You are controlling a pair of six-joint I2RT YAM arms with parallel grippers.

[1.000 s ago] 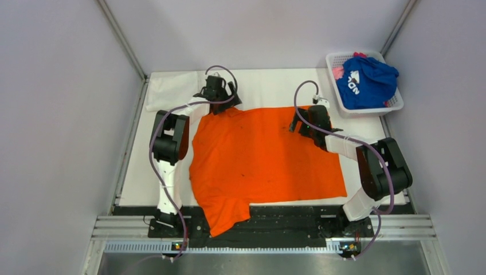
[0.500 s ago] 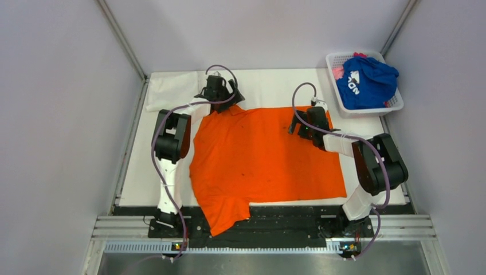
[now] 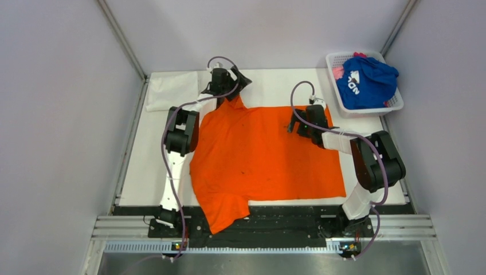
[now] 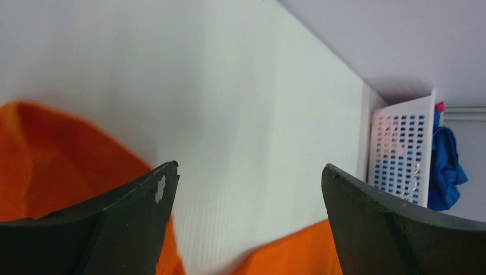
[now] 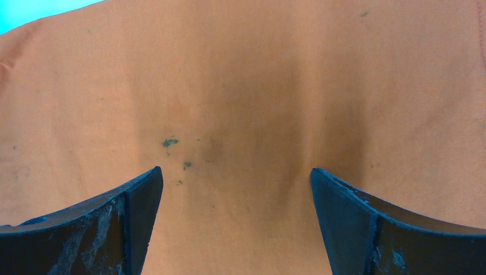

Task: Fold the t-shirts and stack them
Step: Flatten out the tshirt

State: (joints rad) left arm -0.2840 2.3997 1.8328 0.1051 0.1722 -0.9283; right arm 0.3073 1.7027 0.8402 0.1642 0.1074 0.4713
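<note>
Since a second ago, my left gripper has reached farther back. Orange shirt lies spread on the table, not yet folded. Blue shirt and pink shirt wait in the basket. Left and right gripper fingers are apart.

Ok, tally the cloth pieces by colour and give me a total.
Bright orange t-shirt, spread flat: 1
Royal blue t-shirt with white lettering, in the white plastic basket: 1
Pink cloth, mostly hidden there: 1
White folded cloth: 1
Total: 4
</note>
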